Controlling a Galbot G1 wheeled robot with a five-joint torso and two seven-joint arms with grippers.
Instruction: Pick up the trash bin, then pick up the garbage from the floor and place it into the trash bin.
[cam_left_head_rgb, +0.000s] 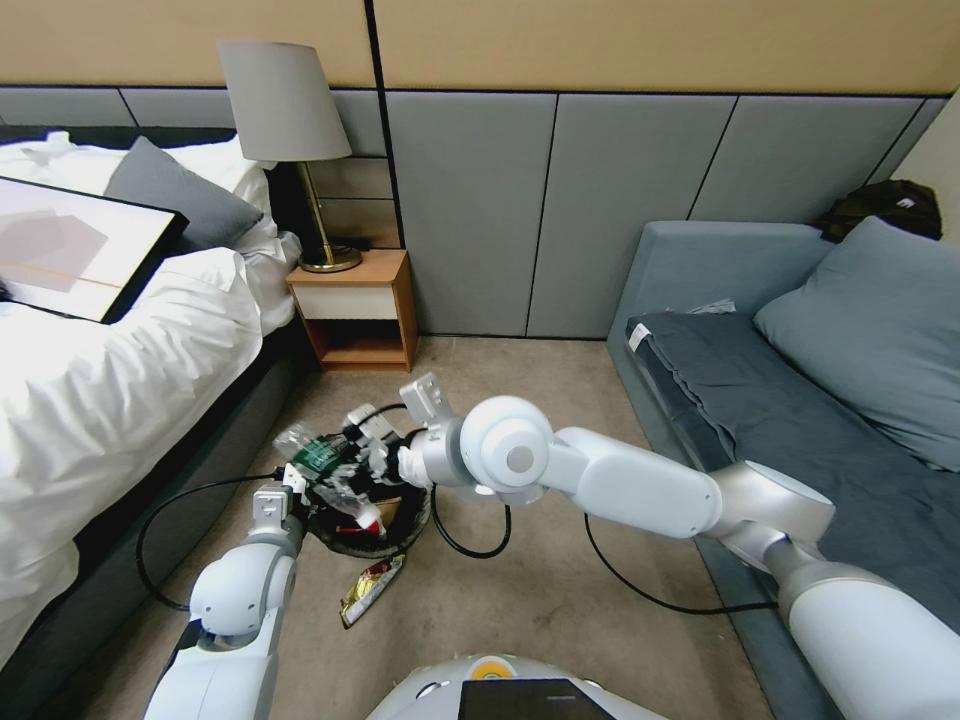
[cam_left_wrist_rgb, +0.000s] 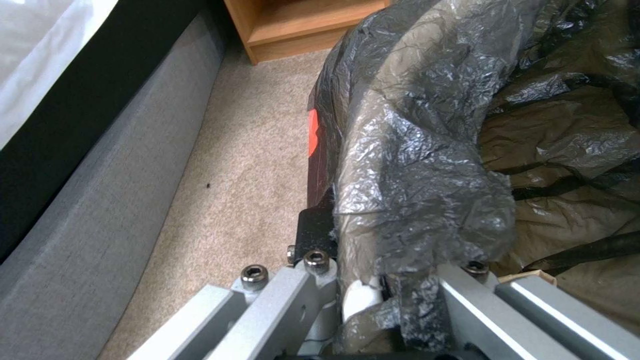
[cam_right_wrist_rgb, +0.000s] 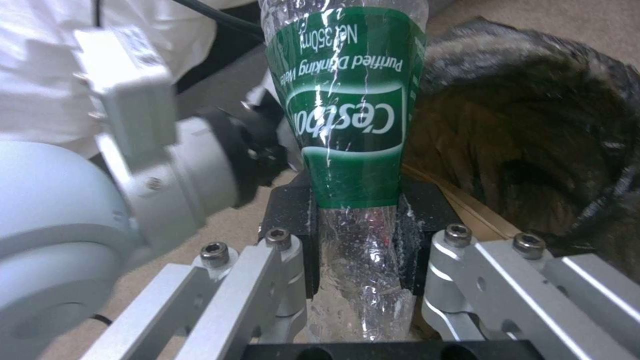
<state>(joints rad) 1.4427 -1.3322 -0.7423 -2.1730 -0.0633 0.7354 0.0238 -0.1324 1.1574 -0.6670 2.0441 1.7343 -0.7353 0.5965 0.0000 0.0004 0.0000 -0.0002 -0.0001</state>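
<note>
Landmark: the bin (cam_left_head_rgb: 375, 520), standing low between the bed and the sofa, black liner folded over its rim.

Left gripper (cam_left_wrist_rgb: 373, 295): at the bin's bed-side rim. Jaws are closed on the rim, with white wall and liner pinched between them. This arm carries the bin.

Bottle (cam_right_wrist_rgb: 347, 115): clear, crushed, green label. It sits at the bin's bed-side edge, just above the rim. Its long axis runs straight out from the right gripper toward the left arm, so much of its length lies beside the opening rather than over it.

Right gripper (cam_right_wrist_rgb: 357, 250): reaches in from the sofa side, just above the bin. Jaws are clamped across the bottle's bare upper part.

Judgement: release depends on the bottle's far end clearing the rim into the mouth.

A gold wrapper (cam_left_head_rgb: 372, 588) lies on the floor just beside the bin, on the robot's side.
</note>
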